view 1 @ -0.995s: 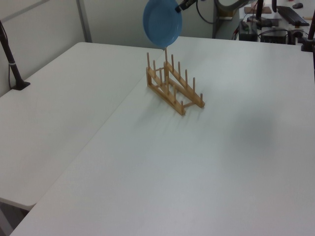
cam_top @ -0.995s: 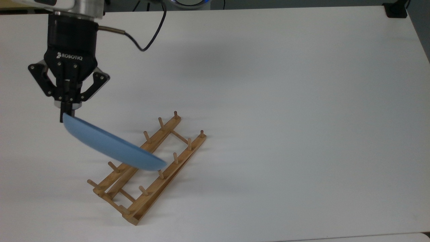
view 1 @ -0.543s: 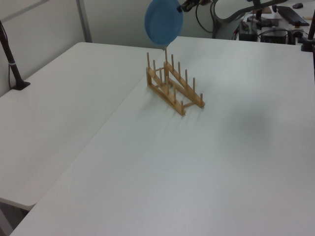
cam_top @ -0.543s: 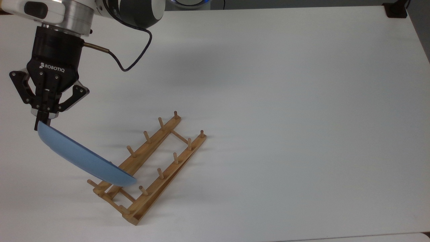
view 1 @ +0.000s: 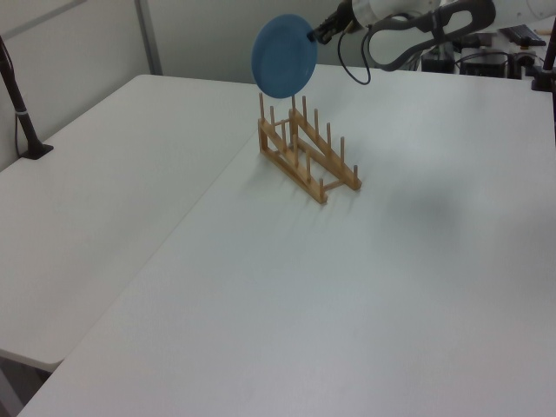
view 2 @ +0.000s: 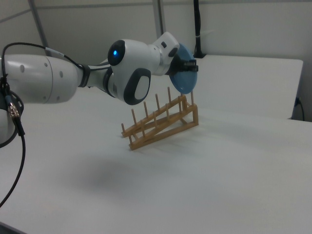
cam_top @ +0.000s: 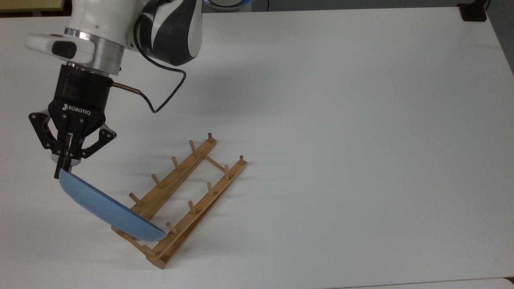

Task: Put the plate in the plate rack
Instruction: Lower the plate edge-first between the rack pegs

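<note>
Top view, left to right: my pincer [cam_top: 61, 170] pinches the plate [cam_top: 110, 210] by its upper rim. Over the last second the plate has swung from mid-rack toward the plate rack [cam_top: 182, 200] end at the top view's lower left, and now hangs edge-on above the end pegs. Judgement: aligned for lowering; counter [cam_top: 361, 120] untouched.

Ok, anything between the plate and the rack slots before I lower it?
Nothing visible. The plate, held on edge by the end effector, hangs above the end pegs of the plate rack, and no other object lies on the rack.
</note>
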Robot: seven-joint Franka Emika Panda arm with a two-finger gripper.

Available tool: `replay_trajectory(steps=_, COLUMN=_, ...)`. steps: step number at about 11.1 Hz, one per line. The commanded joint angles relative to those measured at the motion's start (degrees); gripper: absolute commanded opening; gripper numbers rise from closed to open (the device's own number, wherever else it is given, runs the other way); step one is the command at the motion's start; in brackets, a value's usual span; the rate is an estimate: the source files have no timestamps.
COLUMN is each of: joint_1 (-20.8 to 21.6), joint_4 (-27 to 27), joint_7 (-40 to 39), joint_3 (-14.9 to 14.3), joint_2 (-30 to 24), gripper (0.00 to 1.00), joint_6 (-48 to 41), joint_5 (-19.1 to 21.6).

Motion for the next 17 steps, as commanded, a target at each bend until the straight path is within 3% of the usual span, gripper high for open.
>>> replay_trajectory(steps=1, joint_1=1.3, joint_4=-0.3, joint_7=-0.1, joint_3=-0.9, joint_2=0.6, gripper=0.00, joint_6=1.2, joint_5=0.1)
replay_trajectory(steps=10, joint_1=2.1, joint_4=-2.4, joint_7=-0.3, joint_3=-0.6, joint_2=3.1, gripper=0.00, joint_6=1.0, joint_5=-0.6)
replay_trajectory(steps=11, joint_1=2.1, joint_4=-2.6, joint_7=-0.4, joint_3=-0.6, joint_2=3.0, gripper=0.05, joint_6=1.0, joint_5=-0.6)
replay_trajectory(steps=13, joint_1=2.1, joint_4=-2.8, joint_7=-0.4, joint_3=-0.6, joint_2=3.1, gripper=0.25, joint_6=1.0, joint_5=-0.5)
replay_trajectory(steps=15, joint_1=2.0, joint_4=-3.2, joint_7=0.0, joint_3=-0.6, joint_2=3.1, gripper=0.70, joint_6=1.0, joint_5=0.0)
replay_trajectory(steps=16, joint_1=2.0, joint_4=-3.1, joint_7=0.1, joint_3=-0.6, joint_2=3.0, gripper=1.00, joint_6=1.1, joint_5=0.2)
replay_trajectory(steps=17, joint_1=2.0, joint_4=-3.1, joint_7=0.3, joint_3=-0.6, joint_2=2.5, gripper=1.00, joint_6=1.1, joint_5=0.3)
